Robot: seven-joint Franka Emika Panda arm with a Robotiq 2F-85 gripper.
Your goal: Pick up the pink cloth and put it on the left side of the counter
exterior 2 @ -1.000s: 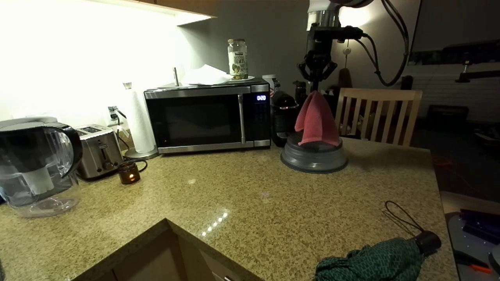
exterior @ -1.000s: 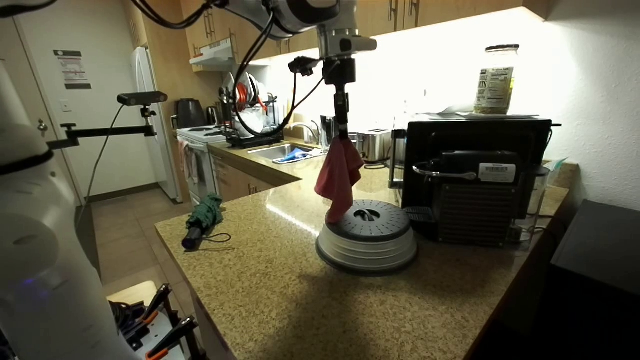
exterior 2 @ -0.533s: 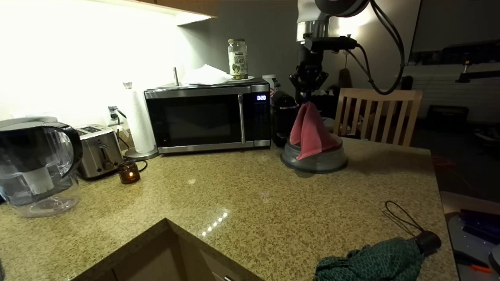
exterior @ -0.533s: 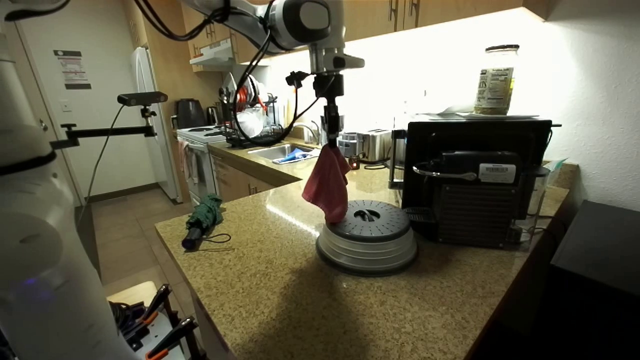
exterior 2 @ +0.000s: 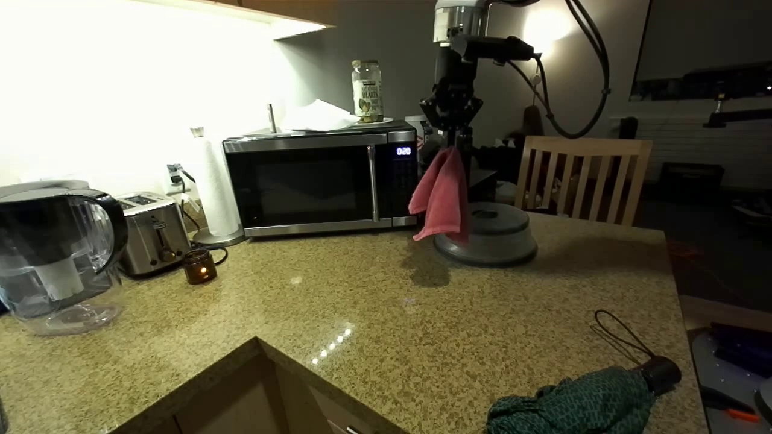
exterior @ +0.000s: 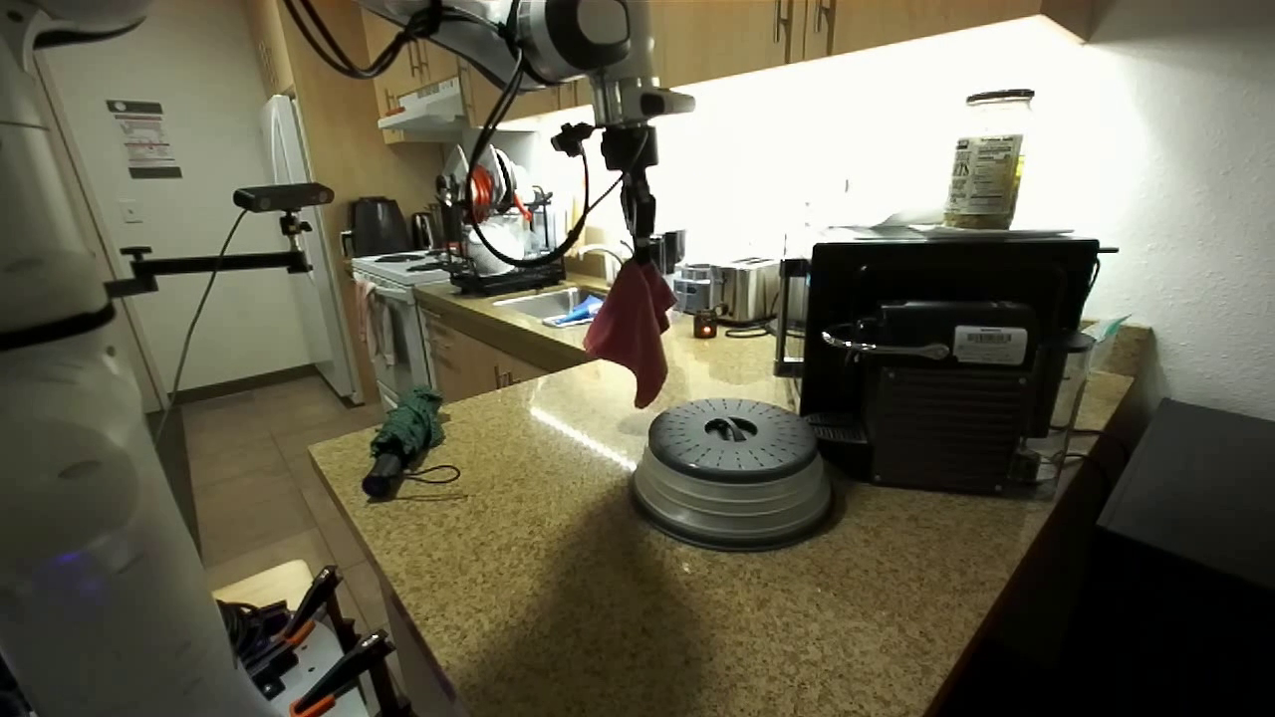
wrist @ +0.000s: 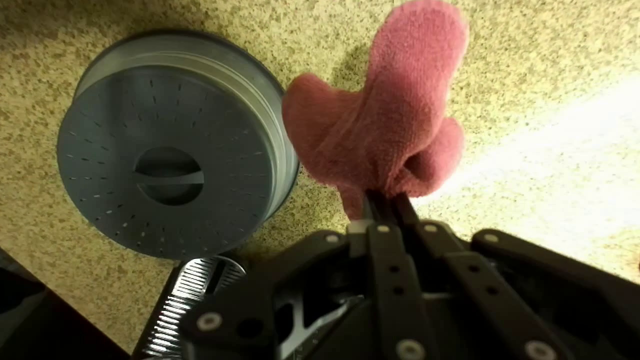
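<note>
The pink cloth [exterior: 633, 324] hangs from my gripper [exterior: 642, 255], which is shut on its top. In an exterior view the cloth [exterior 2: 443, 196] hangs in front of the left part of a grey round cover, with its shadow on the counter [exterior 2: 374, 313] below. Its lower tip is above the countertop. In the wrist view the fingertips [wrist: 387, 197] are close together on the bunched cloth [wrist: 395, 110], and the cover lies to the left of it. The cloth inside the fingers is hidden.
The grey round cover [exterior: 737, 468] stands on the counter near a black coffee machine [exterior: 946, 398] and the microwave [exterior 2: 319, 181]. A green umbrella [exterior: 408, 433] lies by the counter edge. A toaster [exterior 2: 154, 232], small candle jar [exterior 2: 199, 266] and water pitcher [exterior 2: 57, 253] stand farther along.
My gripper has moved left in both exterior views with the cloth in it. It dipped, then rose. The cloth, earlier over the cover's top, now hangs more to the cover's side.
</note>
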